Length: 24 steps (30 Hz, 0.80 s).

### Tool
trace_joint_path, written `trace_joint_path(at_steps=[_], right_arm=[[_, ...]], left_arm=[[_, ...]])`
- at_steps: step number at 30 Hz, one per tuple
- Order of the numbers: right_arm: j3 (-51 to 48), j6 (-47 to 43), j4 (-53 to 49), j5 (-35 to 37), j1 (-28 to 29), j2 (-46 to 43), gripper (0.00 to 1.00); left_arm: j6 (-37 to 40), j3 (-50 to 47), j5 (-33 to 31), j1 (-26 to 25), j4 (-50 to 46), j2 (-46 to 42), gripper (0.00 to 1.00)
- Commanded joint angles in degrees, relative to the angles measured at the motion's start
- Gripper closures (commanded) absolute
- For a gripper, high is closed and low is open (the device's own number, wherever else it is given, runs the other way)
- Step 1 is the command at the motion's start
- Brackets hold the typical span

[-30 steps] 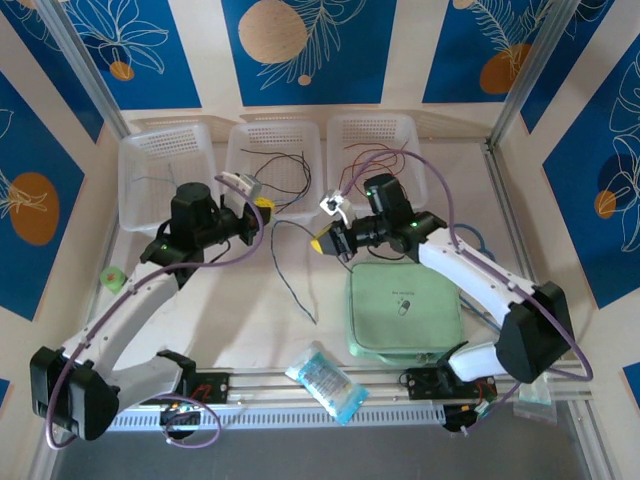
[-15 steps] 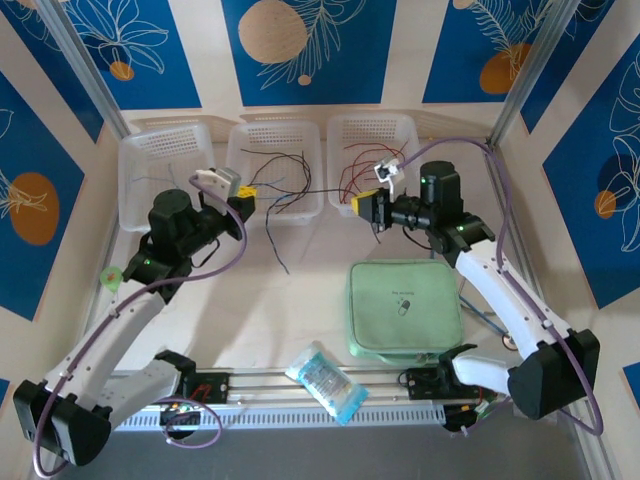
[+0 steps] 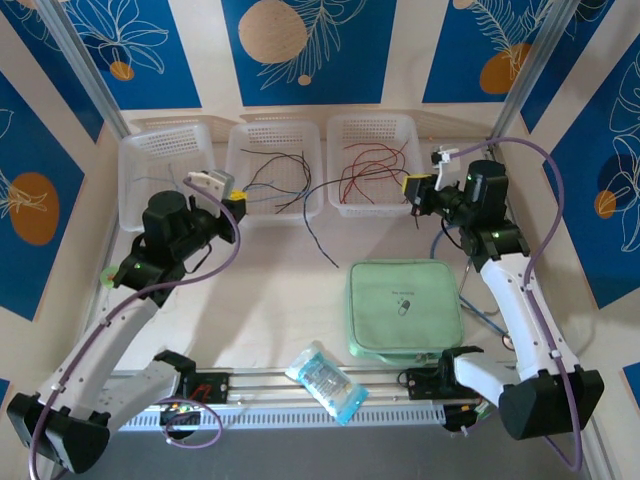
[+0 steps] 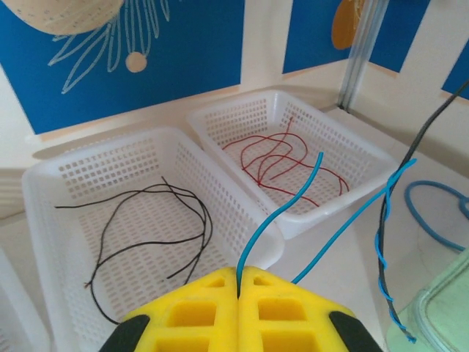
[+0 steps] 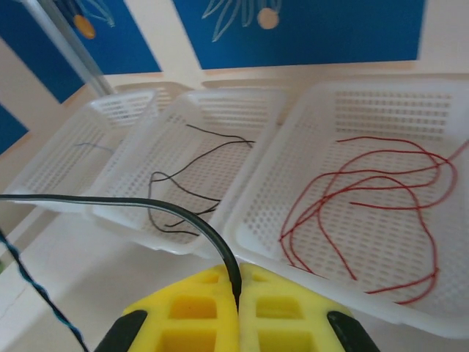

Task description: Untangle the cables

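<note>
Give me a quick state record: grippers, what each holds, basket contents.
left gripper: shut on blue wire
right gripper: shut on black wire
twist: blue wound round black, between the arms
middle basket: loose black wires
right basket: red wires
green pouch: flat on table

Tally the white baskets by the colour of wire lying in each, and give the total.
Red wires: 1 basket, the right basket
Black wires: 1 basket, the middle basket
Blue-grey wire: 1 basket, the left basket
Total: 3 baskets
</note>
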Motion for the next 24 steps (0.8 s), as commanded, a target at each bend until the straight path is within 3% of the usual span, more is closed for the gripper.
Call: trace_joint_path(at_steps=[1, 7, 19, 24], right_arm=[[0.5, -0.3, -2.4, 3.9, -2.3, -2.0, 1.0], [0.3, 1.7, -2.9, 8.4, -6.2, -3.7, 1.0], [2.5, 2.8, -5.1, 16.3, -8.4, -4.3, 1.0], [2.1, 3.0, -5.1, 19.2, -8.5, -4.9, 1.0]], left_arm=[[1.2, 2.7, -3.7, 1.6, -2.8, -1.8, 1.0], [0.7, 2.8, -6.3, 4.3, -4.6, -2.7, 1.0], [-1.6, -1.4, -27.7, 6.0, 0.9, -8.7, 1.0], [-1.6, -2.9, -32.3, 6.2, 2.9, -10.2, 1.0]])
